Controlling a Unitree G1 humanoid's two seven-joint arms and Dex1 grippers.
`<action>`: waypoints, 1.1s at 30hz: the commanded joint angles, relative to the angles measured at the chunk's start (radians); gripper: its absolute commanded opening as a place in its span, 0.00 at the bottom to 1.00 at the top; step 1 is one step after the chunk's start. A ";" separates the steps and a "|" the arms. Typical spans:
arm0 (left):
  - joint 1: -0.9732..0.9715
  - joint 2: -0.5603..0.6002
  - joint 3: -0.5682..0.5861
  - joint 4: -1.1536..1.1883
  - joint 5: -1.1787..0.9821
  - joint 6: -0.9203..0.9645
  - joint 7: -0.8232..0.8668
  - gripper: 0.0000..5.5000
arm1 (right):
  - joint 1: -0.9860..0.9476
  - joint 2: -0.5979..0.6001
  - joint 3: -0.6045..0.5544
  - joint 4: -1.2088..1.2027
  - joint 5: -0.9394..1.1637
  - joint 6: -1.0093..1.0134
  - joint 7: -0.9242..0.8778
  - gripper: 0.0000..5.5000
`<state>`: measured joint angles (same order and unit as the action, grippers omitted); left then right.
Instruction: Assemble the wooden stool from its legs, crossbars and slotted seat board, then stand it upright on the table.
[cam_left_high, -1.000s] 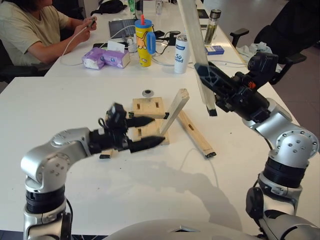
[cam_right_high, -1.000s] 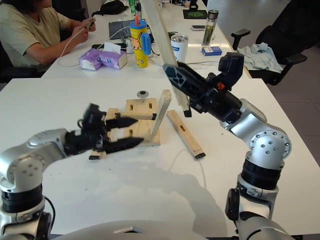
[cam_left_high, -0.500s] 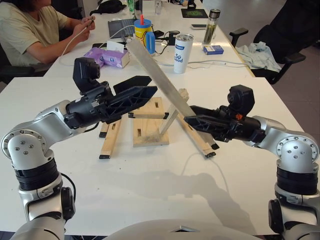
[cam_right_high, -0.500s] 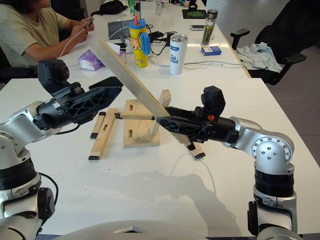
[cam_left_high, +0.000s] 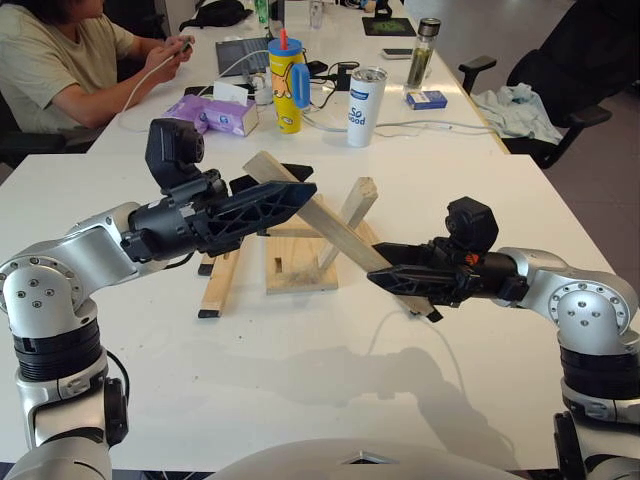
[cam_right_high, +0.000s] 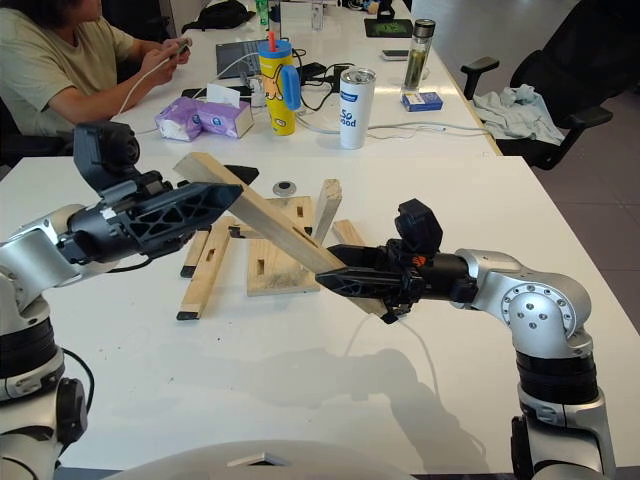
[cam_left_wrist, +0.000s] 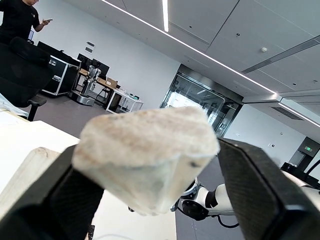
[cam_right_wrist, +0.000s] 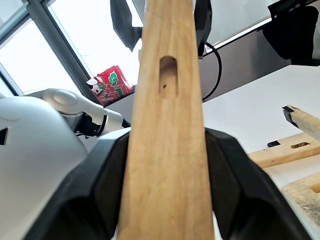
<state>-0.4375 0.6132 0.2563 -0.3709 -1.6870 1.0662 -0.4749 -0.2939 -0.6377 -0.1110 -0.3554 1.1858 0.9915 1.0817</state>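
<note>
One leg (cam_left_high: 320, 222) gripped: left end effector (cam_left_high: 300, 182), right end effector (cam_left_high: 385, 276); straw (cam_left_high: 284, 38) in cup (cam_left_high: 285, 95).

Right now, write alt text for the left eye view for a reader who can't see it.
The left gripper and right gripper hold one wooden leg slanted over a white table, left at its raised end, right at its low end. Beneath lies the slotted seat board with another leg leaning up from it.

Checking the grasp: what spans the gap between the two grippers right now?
One long wooden leg, slanting from the left gripper down to the right gripper; both clamp it, as both eye views show.
</note>
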 joint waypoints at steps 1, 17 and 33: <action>0.013 0.031 -0.017 -0.010 -0.001 -0.002 -0.017 0.52 | -0.006 -0.018 -0.004 -0.010 0.000 -0.011 0.022 0.38; 0.196 0.156 0.010 -0.007 0.161 -0.009 -0.155 0.38 | 0.006 -0.013 0.013 0.029 -0.012 0.023 0.008 0.53; 0.293 0.429 0.231 0.287 0.511 -0.097 -0.510 0.38 | 0.159 0.517 0.277 0.173 -0.411 -0.229 -0.576 0.65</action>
<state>-0.0981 0.9999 0.4895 -0.1231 -1.2259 1.0005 -0.9357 -0.1221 -0.1863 0.1444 -0.2255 0.8547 0.8164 0.5980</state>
